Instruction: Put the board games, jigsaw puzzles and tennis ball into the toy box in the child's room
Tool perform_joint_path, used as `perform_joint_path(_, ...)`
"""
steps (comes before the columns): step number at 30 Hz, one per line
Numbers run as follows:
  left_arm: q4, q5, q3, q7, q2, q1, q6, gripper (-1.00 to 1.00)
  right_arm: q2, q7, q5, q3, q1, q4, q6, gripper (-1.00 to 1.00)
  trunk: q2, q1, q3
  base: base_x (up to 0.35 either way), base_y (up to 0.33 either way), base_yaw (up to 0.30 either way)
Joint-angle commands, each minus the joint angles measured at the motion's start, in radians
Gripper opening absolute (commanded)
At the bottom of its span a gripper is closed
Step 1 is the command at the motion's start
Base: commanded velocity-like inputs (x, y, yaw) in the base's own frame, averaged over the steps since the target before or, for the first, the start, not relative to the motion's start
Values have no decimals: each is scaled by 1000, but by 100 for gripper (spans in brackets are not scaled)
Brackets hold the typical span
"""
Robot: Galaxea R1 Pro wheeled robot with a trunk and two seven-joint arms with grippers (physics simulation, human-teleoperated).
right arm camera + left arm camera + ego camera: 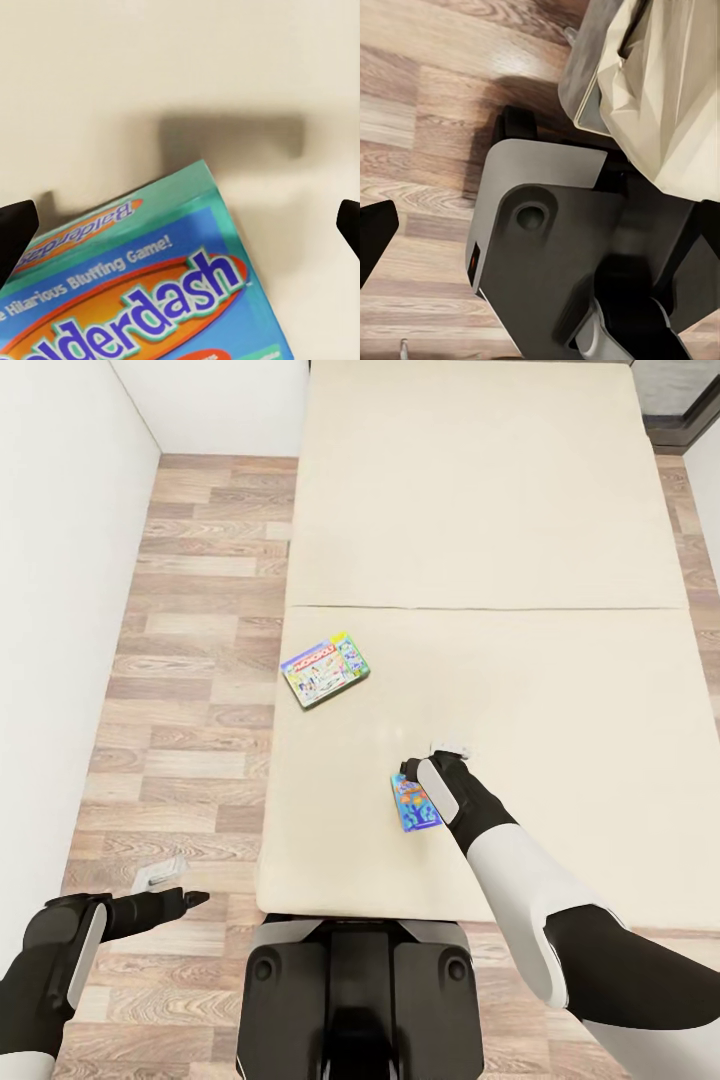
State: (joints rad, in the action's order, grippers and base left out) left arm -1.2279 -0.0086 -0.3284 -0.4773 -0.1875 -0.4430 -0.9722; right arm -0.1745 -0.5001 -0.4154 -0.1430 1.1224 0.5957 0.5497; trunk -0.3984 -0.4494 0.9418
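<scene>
We see the right gripper (425, 762) reaching out over the cream bed (500, 560), with the blue board game (415, 804) lying flat on the mattress directly beneath and just behind its fingertips, on the side toward the robot's base (360, 1000). In the right wrist view the same box, lettered "Balderdash" (150, 292), has one corner pointing into the gap between the two dark fingertips (15, 232), which stand far apart at opposite edges of the frame; we read the right gripper as spread wide, holding nothing, and its shadow falls on the bare bedding beyond the box corner. Whether a fingertip touches the box we cannot tell. A second board game, the green-pink box (325, 668), lies flat near the bed's edge, well apart from the right gripper, ahead of it and toward the left-arm side. The left gripper (185, 900) hangs over the wood-plank floor (170, 660) beside the bed, near the robot's base and well apart from both boxes; its fingers are spread wide apart, and they hold nothing visible. The left wrist view shows two dark fingertips at opposite edges, the floor, the grey base housing (547, 262), and the bed's corner (660, 90).
</scene>
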Motion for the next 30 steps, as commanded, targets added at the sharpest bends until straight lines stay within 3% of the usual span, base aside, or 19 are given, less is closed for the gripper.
perform_joint_path(1,-1,-1,-1,-5,0,0,-6,100,0,-9,-8,-3,0,1,3,100,-2,-1,1,0,0,0)
perform_joint_path(9,-1,1,-3,-8,0,0,-5,100,0,-9,-8,-3,0,2,3,100,-2,-1,1,-52,0,0)
perform_joint_path(30,-2,2,-3,-9,0,0,-5,100,0,-9,-8,-3,0,3,3,100,-2,-1,1,-255,0,0)
